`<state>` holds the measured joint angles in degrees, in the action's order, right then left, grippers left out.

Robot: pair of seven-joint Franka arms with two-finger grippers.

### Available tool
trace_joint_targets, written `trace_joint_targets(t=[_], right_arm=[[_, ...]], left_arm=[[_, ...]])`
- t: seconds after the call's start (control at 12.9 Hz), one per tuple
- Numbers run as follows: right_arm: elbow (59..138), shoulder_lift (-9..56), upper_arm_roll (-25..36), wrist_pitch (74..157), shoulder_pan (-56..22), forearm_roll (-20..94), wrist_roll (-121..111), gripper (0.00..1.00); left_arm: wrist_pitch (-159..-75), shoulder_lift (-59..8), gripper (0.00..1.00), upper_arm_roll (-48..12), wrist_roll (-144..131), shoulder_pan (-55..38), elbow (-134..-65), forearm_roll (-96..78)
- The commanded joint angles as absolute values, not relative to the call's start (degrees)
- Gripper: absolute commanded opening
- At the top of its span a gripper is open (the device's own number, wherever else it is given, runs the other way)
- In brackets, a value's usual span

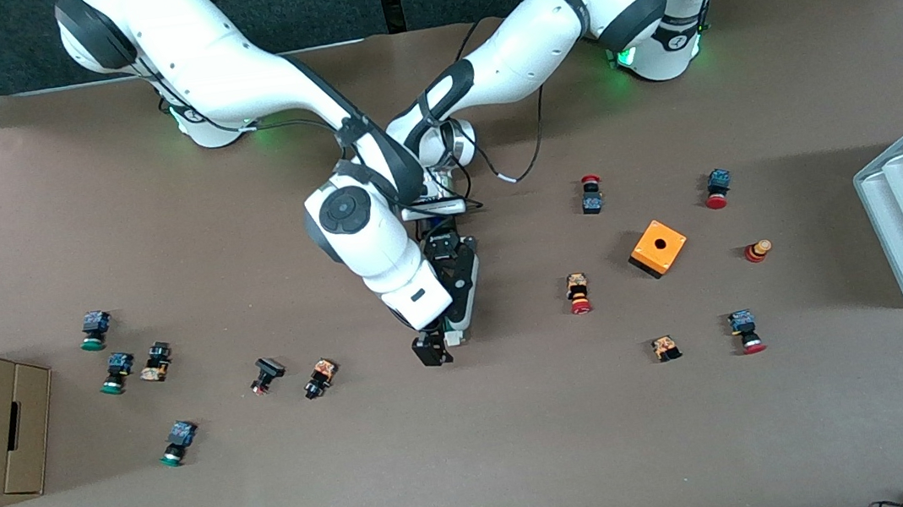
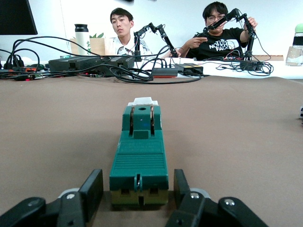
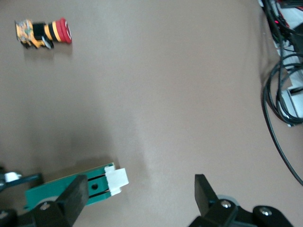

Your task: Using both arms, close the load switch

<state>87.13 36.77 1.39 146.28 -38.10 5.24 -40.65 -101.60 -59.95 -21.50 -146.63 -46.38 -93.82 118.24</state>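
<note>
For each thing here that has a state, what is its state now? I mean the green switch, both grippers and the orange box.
load switch: lying flat on the table, white piece at the end away from the left gripper.
left gripper: part open around the load switch, fingers on both its sides.
right gripper: open, holding nothing, over the switch's white end.
orange box: resting on the table, round hole facing up.

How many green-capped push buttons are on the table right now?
3 green-capped push buttons, all toward the right arm's end: one farthest from the front camera, a middle one, and the nearest. Others may be hidden.
</note>
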Motion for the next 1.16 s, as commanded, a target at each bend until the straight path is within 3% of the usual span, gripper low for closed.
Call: trace_joint_targets(t=[0.0, 0.47, 0.54, 0.62, 1.09], right_arm=[[88.1, 32.2, 1.0, 142.5, -36.3, 5.6, -38.8, 1.00], [88.2, 24.3, 1.1, 138.0, -33.0, 5.5, -30.7, 1.00], [88.3, 23.6, 1.1, 137.6, -31.9, 5.5, -29.2, 1.00], [88.9, 22.5, 1.1, 135.1, -31.0, 5.5, -26.8, 1.00], [89.0, 15.9, 1.0, 117.7, -25.9, 5.5, -12.9, 1.00]], left_arm=[[-101.0, -61.1, 0.68, -20.8, -147.2, -47.1, -92.4, 118.7], [-101.0, -60.8, 0.71, -20.9, -146.5, -47.0, -92.4, 118.6], [-101.0, -60.7, 0.81, -20.9, -146.6, -47.0, -92.3, 118.5], [-101.1, -60.6, 0.99, -20.9, -146.3, -47.0, -91.9, 118.3], [-101.9, -58.5, 1.00, -22.5, -135.1, -47.0, -89.4, 108.6]])
